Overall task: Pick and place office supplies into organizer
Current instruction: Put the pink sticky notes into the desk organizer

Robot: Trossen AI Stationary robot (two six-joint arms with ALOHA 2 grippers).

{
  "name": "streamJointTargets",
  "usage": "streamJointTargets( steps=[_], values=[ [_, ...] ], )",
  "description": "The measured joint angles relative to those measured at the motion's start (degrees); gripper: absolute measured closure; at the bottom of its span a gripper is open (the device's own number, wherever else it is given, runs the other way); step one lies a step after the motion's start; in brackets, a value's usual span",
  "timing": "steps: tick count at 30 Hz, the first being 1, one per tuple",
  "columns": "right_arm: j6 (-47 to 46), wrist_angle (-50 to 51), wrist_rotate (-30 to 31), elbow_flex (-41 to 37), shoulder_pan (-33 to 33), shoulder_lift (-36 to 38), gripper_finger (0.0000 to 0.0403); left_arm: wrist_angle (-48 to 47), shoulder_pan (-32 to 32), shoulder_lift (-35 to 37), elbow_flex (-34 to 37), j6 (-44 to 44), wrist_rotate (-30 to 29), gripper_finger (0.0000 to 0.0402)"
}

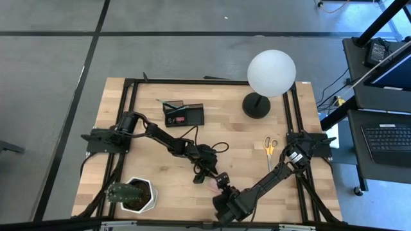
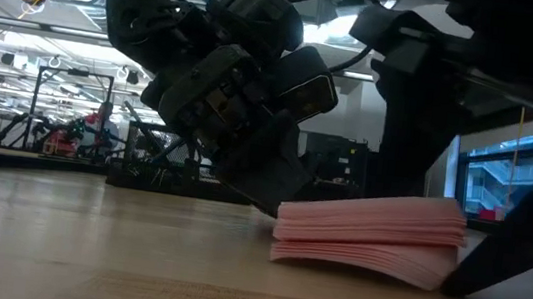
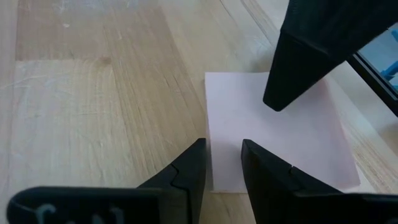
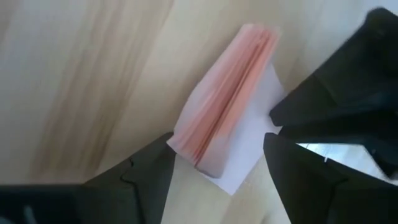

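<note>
Pink rectangular paper sticky-note pad (image 4: 227, 99) is straddled by the wide-spread right gripper (image 4: 217, 165), not clamped. Left gripper (image 3: 222, 165) is set at the pad's edge, fingers (image 3: 186, 171) partly apart with a narrow gap, nothing gripped.

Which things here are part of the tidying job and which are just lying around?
Job: sticky pad, scissors, organizer, left gripper at the pad's edge, right gripper open around the pad.
Lying about: lamp, plant pot.

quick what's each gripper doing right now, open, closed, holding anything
Left gripper: partly open at the edge of the pink sticky-note pad, not clamped on it.
Right gripper: open, straddling the pad, not gripping.
</note>
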State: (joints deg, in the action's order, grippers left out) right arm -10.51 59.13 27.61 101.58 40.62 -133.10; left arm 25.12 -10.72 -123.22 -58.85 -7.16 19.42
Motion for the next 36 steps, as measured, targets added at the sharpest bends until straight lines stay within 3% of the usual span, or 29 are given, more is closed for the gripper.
streamJointTargets(
  steps=[12,24,30,36],
  values=[
    [7.84,2.13,1.87,-0.13,0.12,0.0,0.0159,-0.23,0.0,0.0,0.0,0.9,0.0,0.0304],
    [6.76,0.02,4.5,-0.24,-1.33,-0.07,0.0202,-0.23,0.0,0.0,0.0,0.88,-0.02,0.0304],
    [6.48,-3.04,9.65,-0.37,-1.82,-0.36,0.0213,-0.23,0.0,0.0,0.0,0.88,-0.02,0.0304],
    [5.99,-3.94,10.13,-0.37,-1.84,-0.37,0.0217,-0.23,-0.02,0.0,0.0,0.86,-0.04,0.0304]
  ],
)
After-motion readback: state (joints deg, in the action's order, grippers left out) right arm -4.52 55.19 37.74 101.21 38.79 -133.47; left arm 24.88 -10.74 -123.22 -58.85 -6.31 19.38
